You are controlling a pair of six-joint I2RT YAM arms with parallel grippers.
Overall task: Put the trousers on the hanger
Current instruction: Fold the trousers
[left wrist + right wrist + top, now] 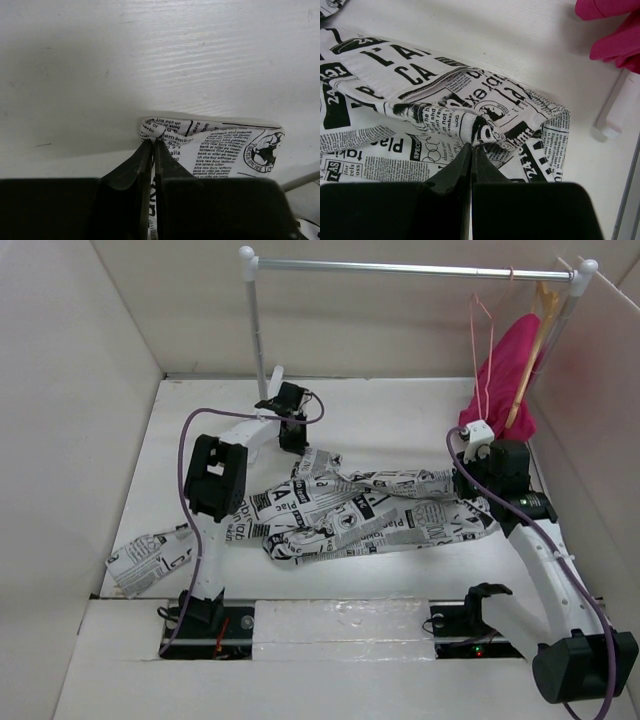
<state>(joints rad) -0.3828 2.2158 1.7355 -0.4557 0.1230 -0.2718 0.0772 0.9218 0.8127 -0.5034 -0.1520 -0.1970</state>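
1. Centrally, the trousers (350, 515) lie crumpled flat on the white table (400, 420), stretched from left to right between the two arms, with one leg end trailing off to the near left edge.
2. The left gripper (292, 435) sits at the middle of the far edge of the cloth. In its wrist view the dark fingers (135, 165) are pressed together, with a small fold of the printed edge pinched between their tips.
3. The right gripper (468, 485) is at the right end of the garment. In its wrist view its fingers (452, 170) are likewise clamped together on a bunched ridge of the fabric, which puckers up at the tips.
4. The hanger (487, 350) hangs by its hook from the metal rail (410, 270) at the far right, well apart from the trousers and touched by neither gripper.
5. Just beside it on the right, a magenta garment (505, 375) is draped on a pale wooden hanger (530, 350) on the same rail, its lower edge reaching down near the right arm's wrist.
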